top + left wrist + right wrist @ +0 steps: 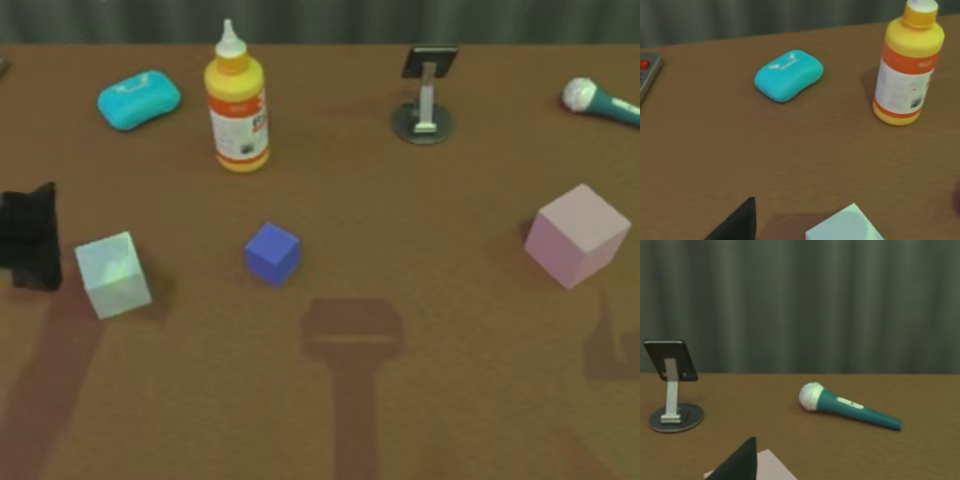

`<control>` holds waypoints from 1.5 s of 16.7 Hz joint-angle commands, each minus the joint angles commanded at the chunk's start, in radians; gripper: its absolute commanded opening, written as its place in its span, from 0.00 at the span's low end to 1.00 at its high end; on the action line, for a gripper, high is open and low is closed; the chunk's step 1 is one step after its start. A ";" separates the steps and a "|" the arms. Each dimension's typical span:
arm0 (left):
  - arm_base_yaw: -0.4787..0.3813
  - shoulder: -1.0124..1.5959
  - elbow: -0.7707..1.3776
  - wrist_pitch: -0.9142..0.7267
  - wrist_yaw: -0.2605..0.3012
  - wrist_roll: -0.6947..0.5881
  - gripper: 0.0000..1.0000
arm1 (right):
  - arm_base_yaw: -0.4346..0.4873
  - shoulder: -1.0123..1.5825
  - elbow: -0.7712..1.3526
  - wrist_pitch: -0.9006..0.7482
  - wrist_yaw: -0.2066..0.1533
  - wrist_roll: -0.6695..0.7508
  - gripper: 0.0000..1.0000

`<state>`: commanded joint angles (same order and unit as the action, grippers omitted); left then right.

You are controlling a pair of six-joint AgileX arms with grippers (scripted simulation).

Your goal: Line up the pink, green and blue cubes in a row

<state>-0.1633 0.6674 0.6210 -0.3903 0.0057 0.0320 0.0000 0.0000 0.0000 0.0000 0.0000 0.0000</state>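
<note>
Left pincer [30,240] sits just left of the green cube [113,274], nearest arm to it; whether its fingers are open, I cannot tell.

All I get of my left gripper [30,238] is a matte black, blocky shape with angular edges. In each wrist view, one dark, pointed fingertip [737,222] wedge shows, with no cables, screws or markings visible.
</note>
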 joint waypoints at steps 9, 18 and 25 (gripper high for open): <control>-0.206 1.056 0.811 -0.546 0.002 0.045 1.00 | 0.000 0.000 0.000 0.000 0.000 0.000 1.00; -0.335 1.616 1.347 -0.850 0.000 0.072 1.00 | 0.000 0.000 0.000 0.000 0.000 0.000 1.00; -0.338 1.649 1.380 -0.864 -0.001 0.072 1.00 | 0.000 0.000 0.000 0.000 0.000 0.000 1.00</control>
<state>-0.5009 2.3167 2.0010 -1.2539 0.0045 0.1044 0.0000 0.0000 0.0000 0.0000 0.0000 0.0000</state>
